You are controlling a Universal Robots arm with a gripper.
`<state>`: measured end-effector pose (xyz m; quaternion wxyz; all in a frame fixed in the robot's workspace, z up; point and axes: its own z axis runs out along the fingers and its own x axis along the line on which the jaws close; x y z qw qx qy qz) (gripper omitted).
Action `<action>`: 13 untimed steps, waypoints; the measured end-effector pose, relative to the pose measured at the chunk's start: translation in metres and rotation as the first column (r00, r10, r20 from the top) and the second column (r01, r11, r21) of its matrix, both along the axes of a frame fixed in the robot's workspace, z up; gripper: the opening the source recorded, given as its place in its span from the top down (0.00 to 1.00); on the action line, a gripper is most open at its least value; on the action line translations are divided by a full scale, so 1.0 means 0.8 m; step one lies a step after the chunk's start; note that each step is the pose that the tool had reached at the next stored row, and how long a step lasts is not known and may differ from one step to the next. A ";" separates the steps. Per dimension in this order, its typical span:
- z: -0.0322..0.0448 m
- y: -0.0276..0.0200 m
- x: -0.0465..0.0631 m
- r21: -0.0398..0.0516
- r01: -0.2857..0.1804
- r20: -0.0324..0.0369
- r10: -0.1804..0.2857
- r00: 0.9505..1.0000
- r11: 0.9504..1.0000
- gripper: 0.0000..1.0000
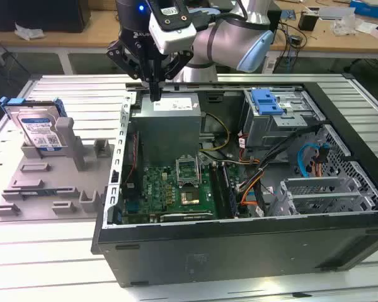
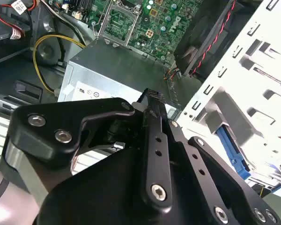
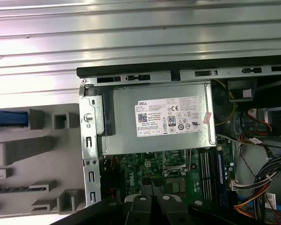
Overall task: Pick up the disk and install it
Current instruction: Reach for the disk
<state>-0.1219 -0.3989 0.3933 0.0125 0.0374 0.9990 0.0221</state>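
Exterior view: gripper (image 1: 155,95) clenched empty over the boxy metal power supply (image 1: 170,126).
Silver, blue-framed disk (image 1: 40,129) stands upright in a grey moulded fixture (image 1: 50,189).

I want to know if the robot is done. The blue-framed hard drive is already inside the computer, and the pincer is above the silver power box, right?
Not quite. The hard drive stands in the grey holder outside the computer case, on the exterior view's left. The pincer is indeed above the power supply.
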 end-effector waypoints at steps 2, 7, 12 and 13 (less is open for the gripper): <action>0.0000 0.0000 0.000 0.000 0.000 0.000 0.000 1.000 1.000 0.89; 0.0000 0.0000 0.000 0.000 0.000 0.000 0.000 1.000 1.000 0.89; 0.0000 0.0000 0.000 0.000 0.000 0.000 0.000 1.000 1.000 0.89; -0.0004 0.0000 0.000 0.000 0.000 0.000 0.000 1.000 1.000 0.89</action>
